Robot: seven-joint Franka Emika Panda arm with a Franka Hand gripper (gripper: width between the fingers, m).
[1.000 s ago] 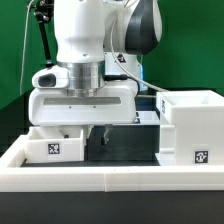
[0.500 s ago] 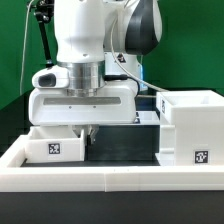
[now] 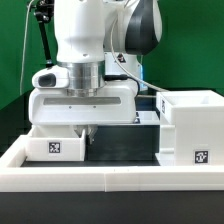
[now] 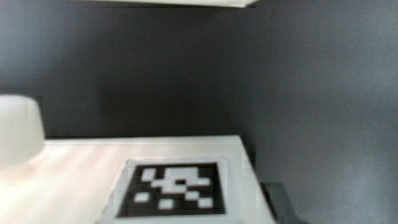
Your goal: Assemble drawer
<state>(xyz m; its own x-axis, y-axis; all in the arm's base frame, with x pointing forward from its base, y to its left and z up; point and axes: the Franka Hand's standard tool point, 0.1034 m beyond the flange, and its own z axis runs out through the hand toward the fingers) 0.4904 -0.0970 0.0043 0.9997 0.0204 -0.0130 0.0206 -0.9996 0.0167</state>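
A small white drawer tray (image 3: 55, 143) with a marker tag on its front stands at the exterior view's left. The tall hollow drawer box (image 3: 195, 125), also tagged, stands at the right. My gripper (image 3: 90, 131) hangs low between them, right at the tray's inner edge, and the broad white hand hides most of the fingers. In the wrist view a white tagged face of the tray (image 4: 178, 188) lies directly under the hand, with a rounded white part (image 4: 15, 128) beside it. A dark sliver of one finger (image 4: 272, 200) shows just off the tray's edge. The jaw gap is very small.
The low white wall (image 3: 110, 178) edges the black table (image 3: 125, 148) in front. A second white part (image 3: 148, 118) shows behind the hand, next to the box. A green backdrop and a black stand are behind the arm.
The fingers under the hand looked wider a second ago and now show as one narrow shape against the tray's edge. The arm and the parts have hardly moved.
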